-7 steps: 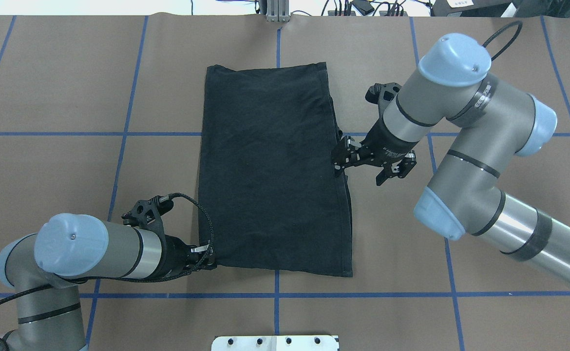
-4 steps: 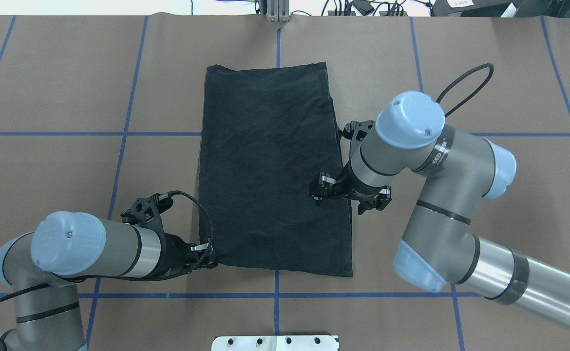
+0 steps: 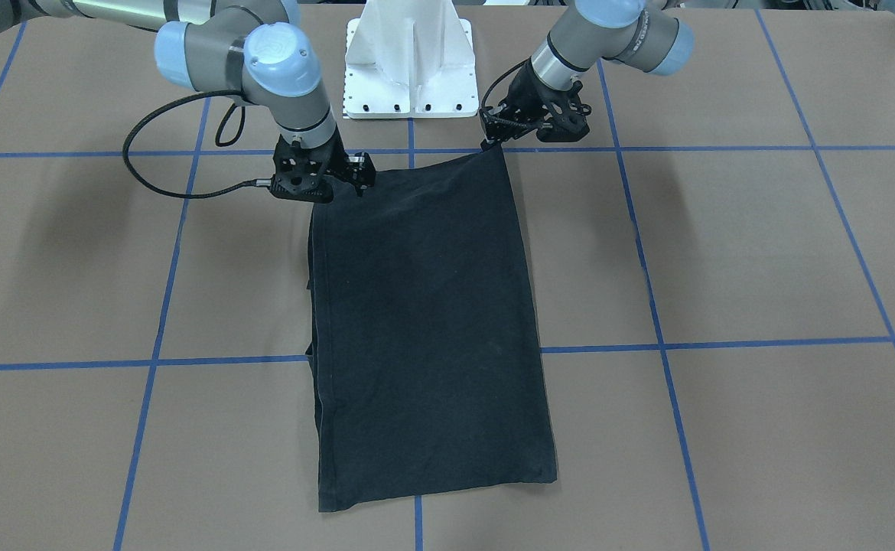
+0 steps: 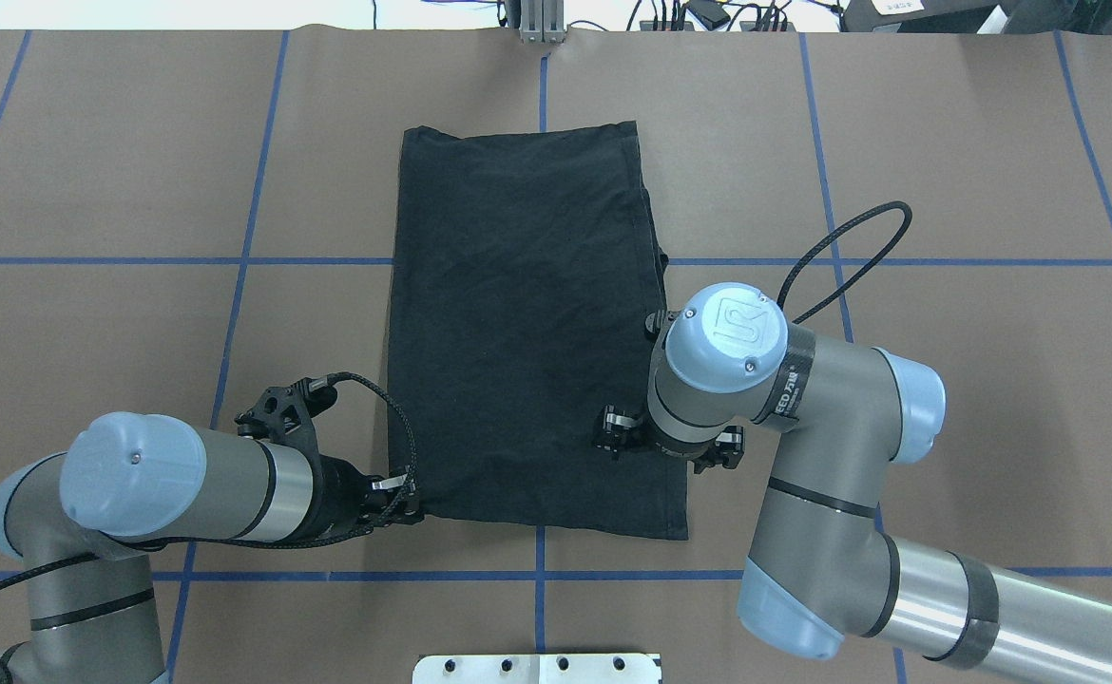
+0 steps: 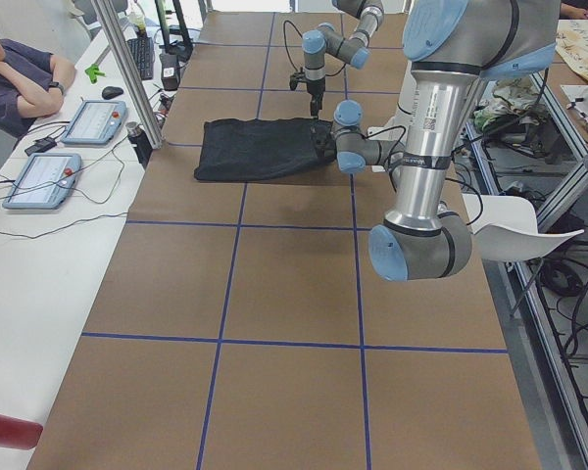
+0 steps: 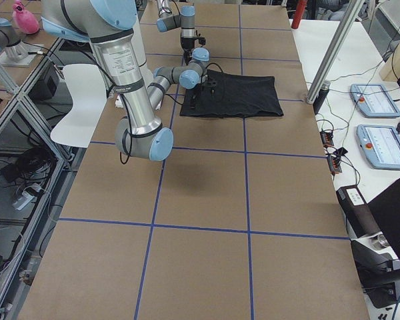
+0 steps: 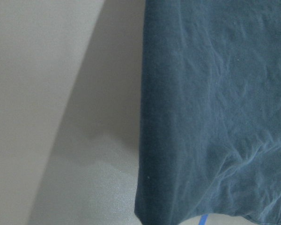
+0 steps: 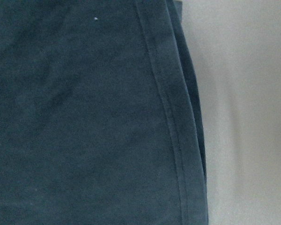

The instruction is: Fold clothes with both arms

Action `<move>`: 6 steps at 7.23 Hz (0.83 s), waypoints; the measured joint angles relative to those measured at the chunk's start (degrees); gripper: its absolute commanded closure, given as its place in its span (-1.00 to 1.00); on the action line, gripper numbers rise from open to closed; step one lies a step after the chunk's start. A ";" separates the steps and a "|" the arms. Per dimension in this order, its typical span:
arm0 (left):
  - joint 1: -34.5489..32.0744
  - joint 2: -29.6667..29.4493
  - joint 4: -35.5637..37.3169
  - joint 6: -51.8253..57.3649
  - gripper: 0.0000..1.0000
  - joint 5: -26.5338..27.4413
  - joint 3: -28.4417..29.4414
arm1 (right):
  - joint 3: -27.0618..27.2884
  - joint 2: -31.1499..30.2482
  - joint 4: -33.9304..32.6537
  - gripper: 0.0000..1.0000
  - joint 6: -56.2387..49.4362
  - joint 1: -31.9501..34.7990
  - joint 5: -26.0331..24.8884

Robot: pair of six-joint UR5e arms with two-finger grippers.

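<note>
Left gripper [image 4: 407,503] first: its tips look drawn together on the near-left corner of the black short-sleeved T-shirt [image 4: 527,332], raised off the table, and the corner rises to a small peak where they meet it, so I judge it clamped on cloth. Right gripper [image 4: 665,445] now: it points straight down over the shirt's right edge, a little short of the near-right corner, jaws standing apart with one finger over the cloth and one over bare table. Whether it touches the fabric I cannot tell. The shirt lies flat in the middle of the brown paper-covered table with blue tape lines [image 4: 946,190]. It is already folded to a long narrow rectangle running near to far, plain black side up with no print showing, and doubled layers peek out along its right edge. My read is that this is the grasping step before a lengthwise fold. Next, the right gripper needs to settle on that near-right corner and close through every layer. Then both arms should lift level and carry the near hem toward the far one.
</note>
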 measured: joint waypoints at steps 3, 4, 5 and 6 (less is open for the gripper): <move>0.09 0.01 -0.03 -0.03 1.00 -0.03 0.18 | -0.53 -0.21 -1.02 -0.99 -0.01 -2.67 -1.92; 0.09 0.01 -0.03 -0.03 1.00 -0.02 0.20 | -0.58 -0.24 -0.97 -0.98 -0.02 -3.17 -1.98; 0.09 0.01 -0.03 -0.03 1.00 0.02 0.20 | -0.60 -0.24 -0.91 -0.97 -0.08 -3.46 -1.97; 0.10 0.01 -0.03 -0.03 1.00 0.03 0.18 | -0.62 -0.24 -0.86 -0.97 -0.28 -3.60 -1.91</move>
